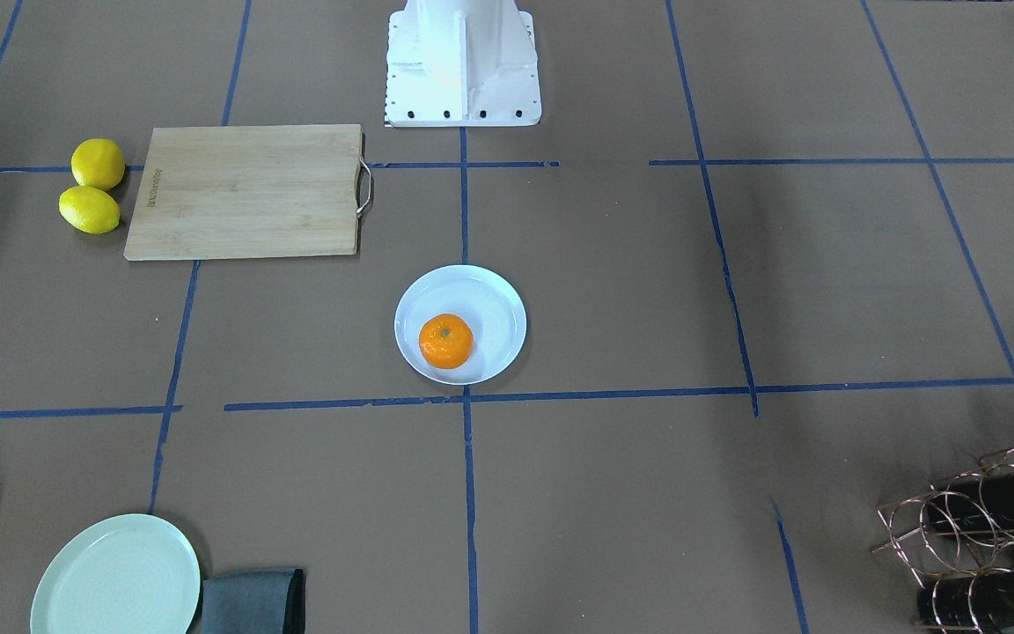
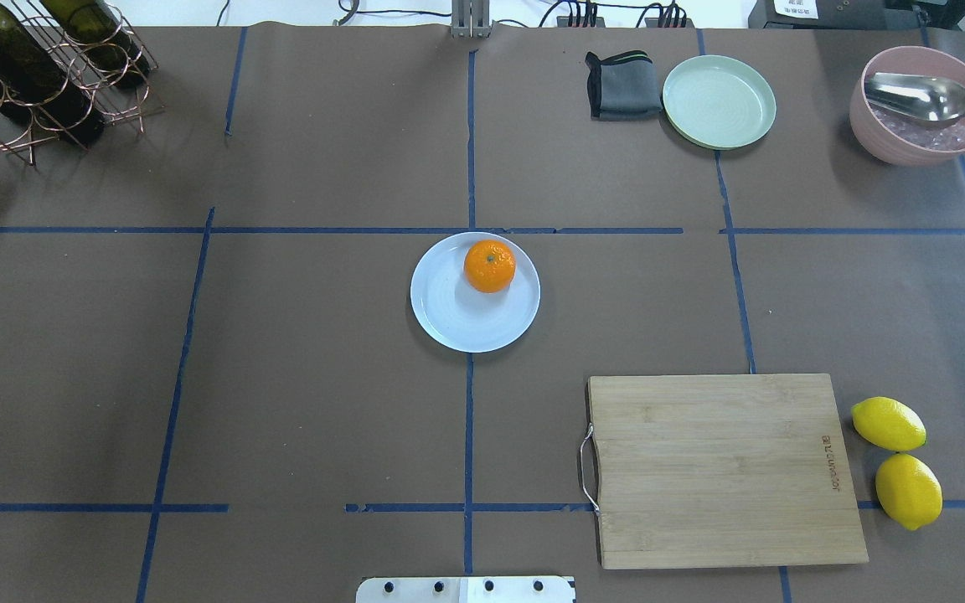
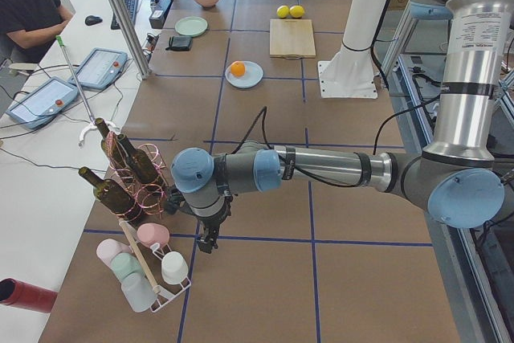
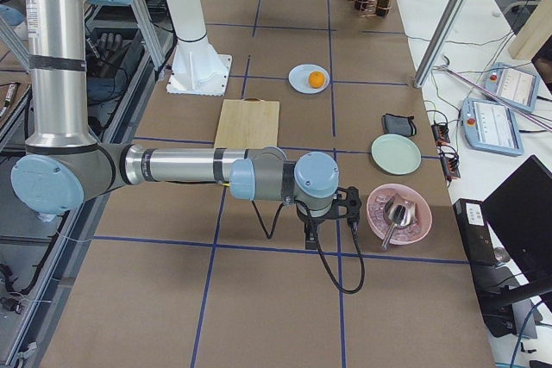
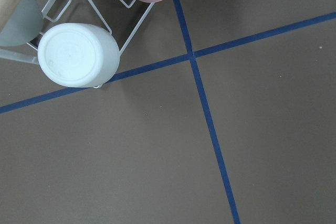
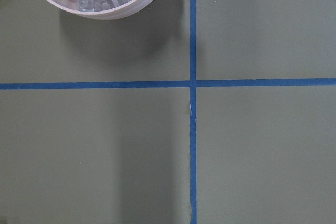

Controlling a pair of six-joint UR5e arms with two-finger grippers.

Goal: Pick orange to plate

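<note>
The orange (image 1: 446, 341) lies on the pale bluish-white plate (image 1: 498, 299) near the table's middle, off-centre toward the plate's far rim in the overhead view, orange (image 2: 489, 265) on plate (image 2: 457, 322). No gripper is near it. My left gripper (image 3: 207, 242) hangs low over the table's left end beside a cup rack, seen only in the left side view, so I cannot tell whether it is open or closed. My right gripper (image 4: 309, 239) hangs over the right end beside the pink bowl, seen only in the right side view; I cannot tell whether it is open or closed either.
A wooden cutting board (image 2: 725, 469) lies near the robot's right, with two lemons (image 2: 897, 461) beside it. A mint-green plate (image 2: 719, 101), a grey cloth (image 2: 621, 84) and a pink bowl with ice and a spoon (image 2: 918, 105) sit far right. A bottle rack (image 2: 38, 75) stands far left.
</note>
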